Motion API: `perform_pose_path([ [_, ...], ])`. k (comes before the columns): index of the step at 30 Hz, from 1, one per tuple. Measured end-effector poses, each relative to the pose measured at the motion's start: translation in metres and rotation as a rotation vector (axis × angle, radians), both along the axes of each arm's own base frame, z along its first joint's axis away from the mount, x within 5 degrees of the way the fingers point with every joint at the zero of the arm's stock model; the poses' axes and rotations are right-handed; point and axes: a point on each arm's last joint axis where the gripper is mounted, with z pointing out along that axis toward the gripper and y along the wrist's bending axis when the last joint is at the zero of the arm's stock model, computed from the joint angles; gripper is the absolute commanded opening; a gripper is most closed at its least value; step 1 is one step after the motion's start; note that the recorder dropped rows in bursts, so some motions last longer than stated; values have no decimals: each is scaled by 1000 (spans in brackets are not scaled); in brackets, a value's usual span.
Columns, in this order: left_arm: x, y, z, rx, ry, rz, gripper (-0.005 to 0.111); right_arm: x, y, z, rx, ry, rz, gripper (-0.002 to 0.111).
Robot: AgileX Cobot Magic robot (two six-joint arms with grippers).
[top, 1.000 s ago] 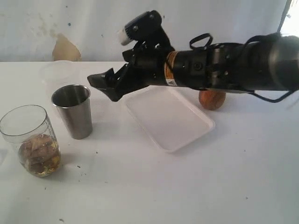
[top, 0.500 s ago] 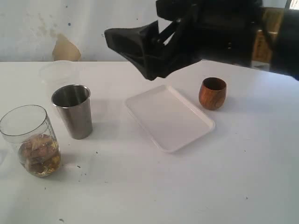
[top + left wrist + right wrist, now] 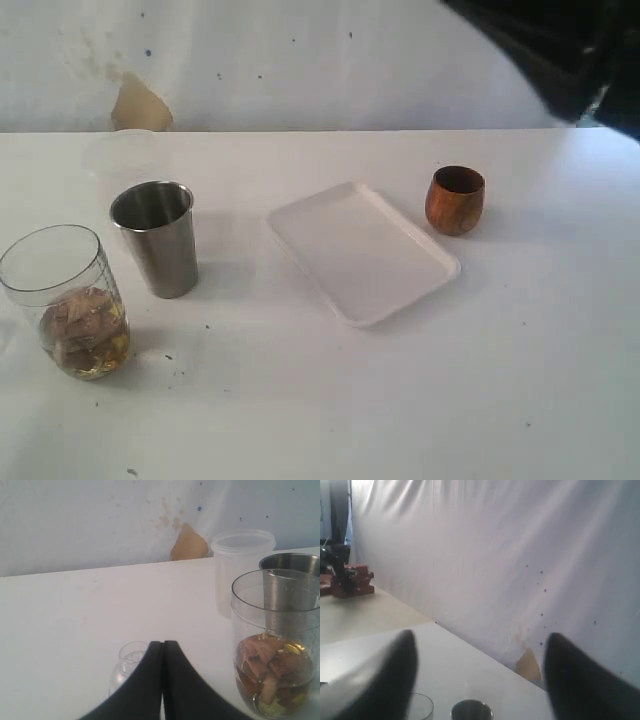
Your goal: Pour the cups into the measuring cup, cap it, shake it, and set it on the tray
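The left gripper is shut tight, its two fingers pressed together with nothing between them, low over the table. Just past its tips and partly hidden by them lies a small clear round thing that I cannot name. The measuring cup stands near this gripper, off to one side. It is upright and uncapped, with brownish chunks in yellowish liquid at its bottom. Behind it from this gripper is the tumbler, and beside that, farther out, the tub.

The right gripper is spread wide and holds nothing. It is raised well above the table and faces a white sheet. Far below the gap between its fingers, the rims of the tumbler and the measuring cup show.

In the exterior view only the right arm shows, a dark bulk well apart from everything on the table. The wooden cup is the thing nearest it and stands upright. The tray lies flat between the wooden cup and the tumbler, touching neither. The measuring cup, just beside the tumbler, is farthest from the right gripper.
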Motion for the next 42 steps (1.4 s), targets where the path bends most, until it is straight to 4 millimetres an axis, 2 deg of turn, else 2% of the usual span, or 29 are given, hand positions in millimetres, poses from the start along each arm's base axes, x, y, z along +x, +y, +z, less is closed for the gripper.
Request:
perform_pose_path([
  [1, 0, 0, 0, 0, 0, 0, 0, -5, -3, 0, 16, -3, -1, 8],
  [2, 0, 0, 0, 0, 0, 0, 0, -11, -6, 2, 35, -5, -6, 1],
  [9, 0, 0, 0, 0, 0, 0, 0, -33, -38, -1, 141, 0, -202, 0],
  [15, 0, 0, 0, 0, 0, 0, 0, -69, -57, -17, 195, -73, -219, 0],
  [20, 0, 0, 0, 0, 0, 0, 0, -88, -65, -17, 231, -135, -209, 0],
  [29, 0, 0, 0, 0, -2, 0, 0, -90, -67, -19, 244, -135, -211, 0],
  [35, 0, 0, 0, 0, -2, 0, 0, -87, -70, -32, 306, -73, -239, 0],
  [42, 0, 0, 0, 0, -2, 0, 0, -95, -76, -57, 122, -220, -348, 0],
])
